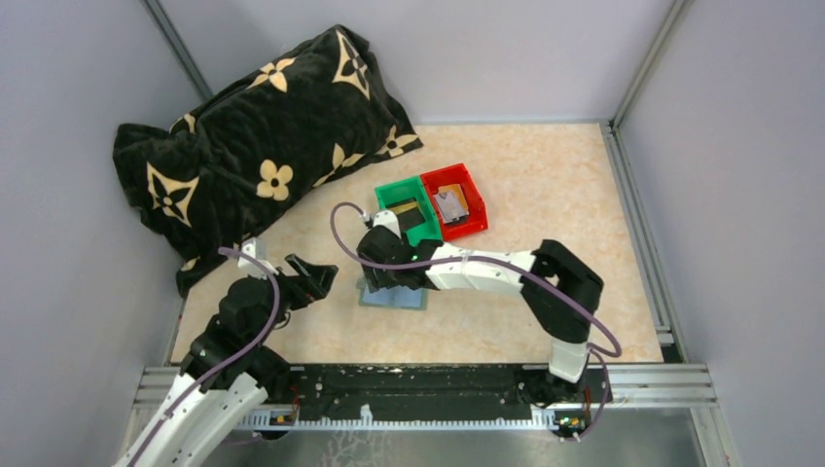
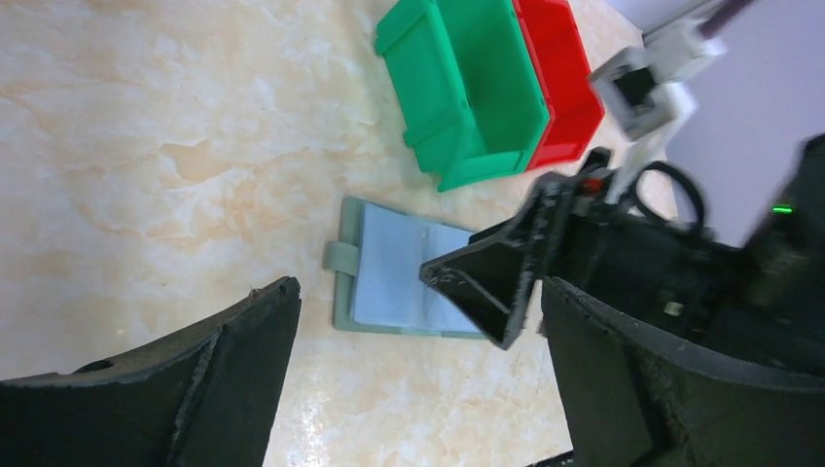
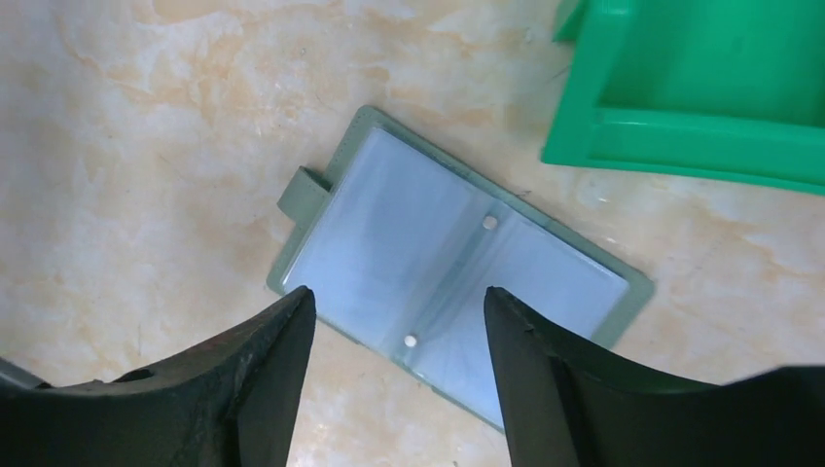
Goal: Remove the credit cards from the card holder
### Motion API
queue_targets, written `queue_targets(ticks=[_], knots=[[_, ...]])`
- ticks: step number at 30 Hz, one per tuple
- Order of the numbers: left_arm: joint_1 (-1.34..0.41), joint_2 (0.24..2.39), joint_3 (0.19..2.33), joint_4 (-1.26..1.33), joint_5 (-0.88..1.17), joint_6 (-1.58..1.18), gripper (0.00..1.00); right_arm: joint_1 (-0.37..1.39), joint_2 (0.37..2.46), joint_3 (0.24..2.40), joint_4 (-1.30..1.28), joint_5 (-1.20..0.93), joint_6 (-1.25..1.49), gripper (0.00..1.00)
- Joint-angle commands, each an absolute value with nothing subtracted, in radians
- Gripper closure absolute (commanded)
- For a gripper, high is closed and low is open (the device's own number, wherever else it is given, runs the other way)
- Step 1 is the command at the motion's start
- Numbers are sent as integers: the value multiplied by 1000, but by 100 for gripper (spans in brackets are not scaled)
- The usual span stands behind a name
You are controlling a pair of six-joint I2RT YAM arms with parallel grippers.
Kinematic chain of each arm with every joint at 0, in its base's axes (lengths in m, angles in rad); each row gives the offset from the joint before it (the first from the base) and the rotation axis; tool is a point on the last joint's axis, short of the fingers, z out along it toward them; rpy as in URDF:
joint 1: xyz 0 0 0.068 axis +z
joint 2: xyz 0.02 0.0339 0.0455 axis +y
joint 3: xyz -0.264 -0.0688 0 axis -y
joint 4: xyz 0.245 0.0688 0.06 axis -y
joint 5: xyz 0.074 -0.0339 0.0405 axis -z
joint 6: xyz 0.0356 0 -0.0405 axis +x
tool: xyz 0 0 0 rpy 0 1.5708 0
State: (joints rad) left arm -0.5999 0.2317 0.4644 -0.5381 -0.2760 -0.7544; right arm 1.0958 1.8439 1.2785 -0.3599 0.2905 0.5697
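1. Right wrist view: the holder (image 3: 457, 282) lies open and flat on the table (image 3: 117, 146), just beside the green bin (image 3: 671, 156). Its clear sleeves face up, so each pocket can be reached from above.
2. The right jaws hang spread wide directly over the holder and touch nothing. I judge they are placed to come down on a sleeve.
3. The sleeves look empty here. In the top view, flat things that I take for the cards (image 1: 411, 212) lie in the bins, a tan one in the green bin and a grey one in the red bin (image 1: 467, 231). They are too small to be sure.
4. The left jaws are also spread and hold nothing. They are near the holder at its strap side, probably ready to pin it down.
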Motion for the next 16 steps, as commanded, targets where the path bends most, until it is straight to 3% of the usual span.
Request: queue_targets(ticks=[1,4,8,16], knots=[[-603,323,443,-439,-155,-726,0,1087,1667,1203,-306,371,577,38],[-603,444,451,-414,-107,-753,0,1069,1545,1097,-280,401,590,45],[-603,535,468,-390,-70,-779,0,1016,1415,964,-251,408,613,48],[-604,477,442,-347,-90,-775,0,927,1223,834,-286,435,597,49]])
